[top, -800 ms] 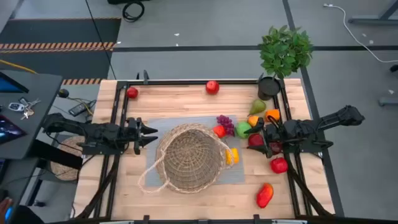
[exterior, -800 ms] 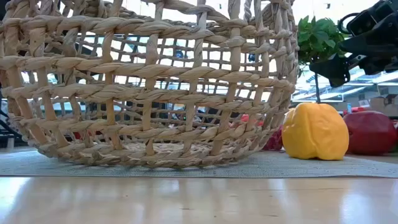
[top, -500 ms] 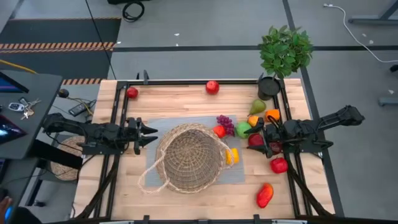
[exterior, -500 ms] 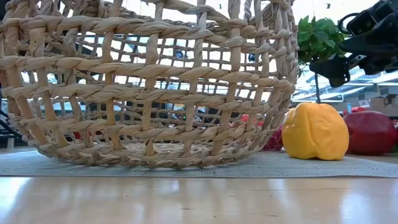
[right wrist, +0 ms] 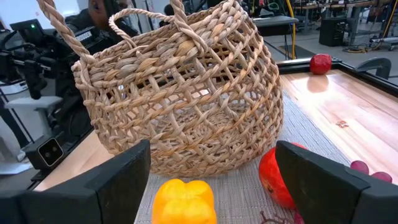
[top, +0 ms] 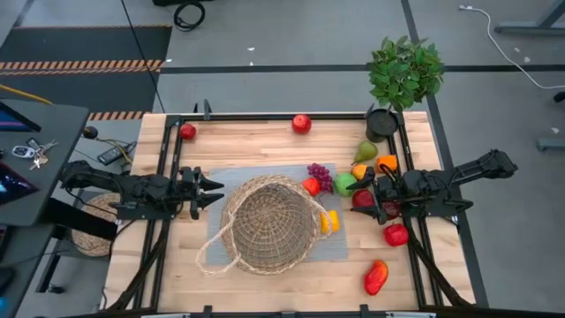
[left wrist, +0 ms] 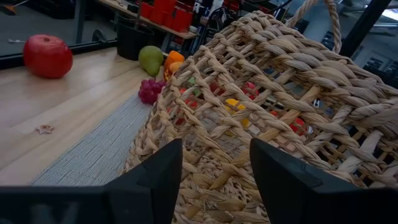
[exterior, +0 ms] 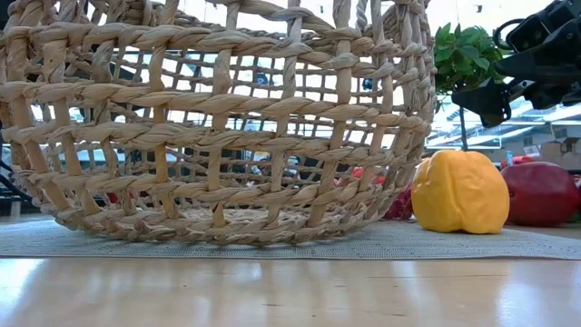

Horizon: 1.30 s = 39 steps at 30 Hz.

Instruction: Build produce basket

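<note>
The left end effector sits at the basket's left rim with its fingers drawn narrow; in the left wrist view they stand right at the woven wall, and whether they touch it cannot be told. It holds nothing.

The right end effector is spread wide, low over the cluster of fruit right of the basket, and carries nothing. In its wrist view the yellow pepper and a red fruit lie between its two fingers.

The basket stands upright on a grey mat at the middle of the worktop, and it looks empty. The produce lies outside it: the pepper touching its right side, grapes, a green apple, a pear and oranges further right, a red apple and a mango near the front right. Two more red apples rest at the far edge, well apart. A potted plant stands at the far right corner.

No legible writing shows.
</note>
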Tool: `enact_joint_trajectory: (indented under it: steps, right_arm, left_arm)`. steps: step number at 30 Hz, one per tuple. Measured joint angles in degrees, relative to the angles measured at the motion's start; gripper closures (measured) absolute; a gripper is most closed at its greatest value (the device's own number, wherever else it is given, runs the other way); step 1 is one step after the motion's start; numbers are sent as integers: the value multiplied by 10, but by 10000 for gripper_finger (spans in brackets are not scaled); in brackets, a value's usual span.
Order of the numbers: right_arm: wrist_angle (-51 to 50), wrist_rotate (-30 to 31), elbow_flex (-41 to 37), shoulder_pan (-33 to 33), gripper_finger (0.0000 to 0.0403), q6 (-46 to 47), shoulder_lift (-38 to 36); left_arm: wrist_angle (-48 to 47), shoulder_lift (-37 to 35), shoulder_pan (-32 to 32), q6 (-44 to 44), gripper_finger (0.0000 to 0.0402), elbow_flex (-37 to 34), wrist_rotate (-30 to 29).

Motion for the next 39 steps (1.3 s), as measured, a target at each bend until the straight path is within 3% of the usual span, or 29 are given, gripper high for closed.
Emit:
enact_joint_trajectory:
  steps: [39]
  right_arm:
    - [0,0,0,0,55,1,0]
  left_arm:
    - [0,0,0,0,204,0,0]
